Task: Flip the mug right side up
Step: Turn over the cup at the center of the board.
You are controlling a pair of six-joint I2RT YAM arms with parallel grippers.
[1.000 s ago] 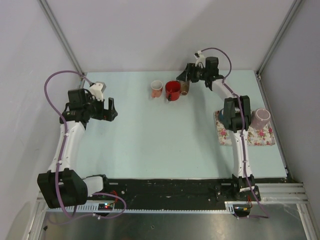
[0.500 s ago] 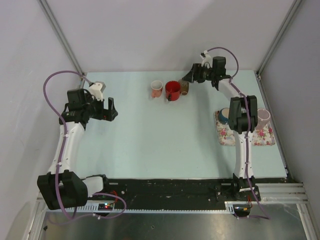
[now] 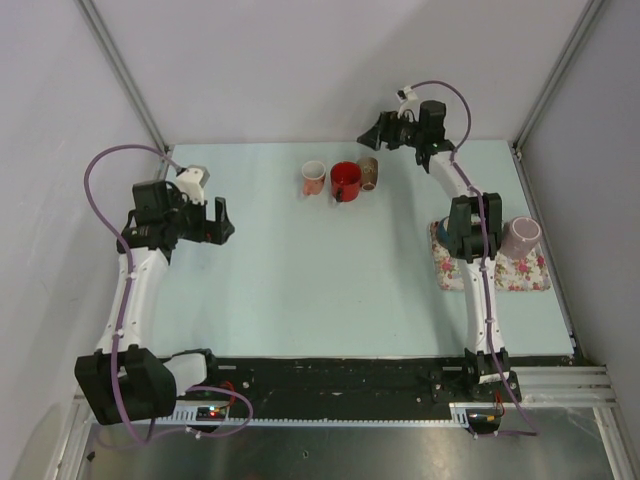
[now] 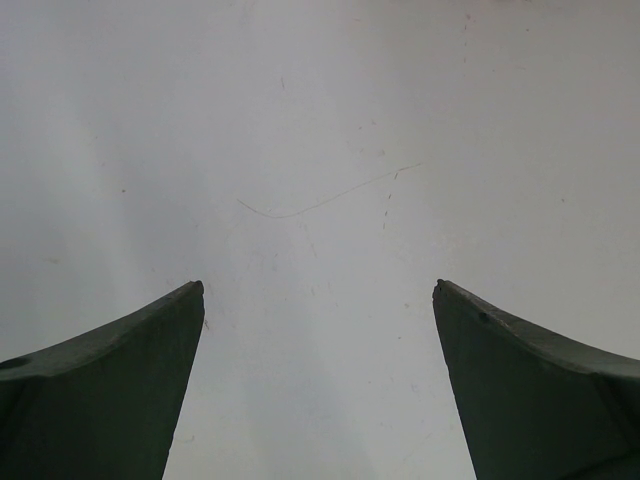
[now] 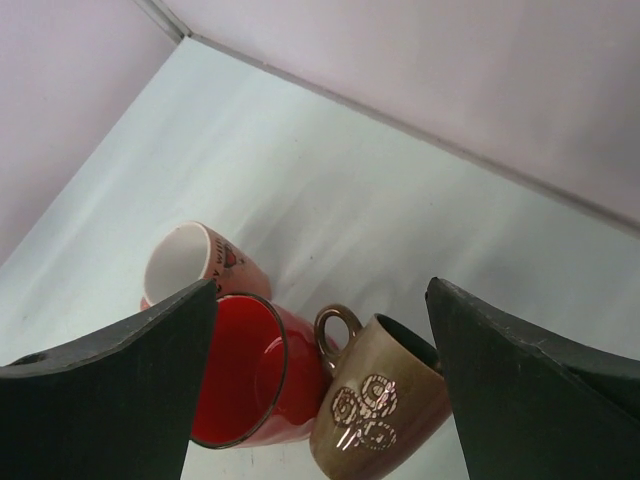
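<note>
The brown mug sits at the table's 12 o'clock, just beside the red mug at its 9 o'clock; the right gripper hangs beyond it toward 12, fingers spread wide, holding nothing; the left gripper, at 9 o'clock, gapes fully, empty.

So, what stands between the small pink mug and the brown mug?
The red mug stands between the small pink mug and the brown mug; the top view shows it, the right wrist view too.
</note>
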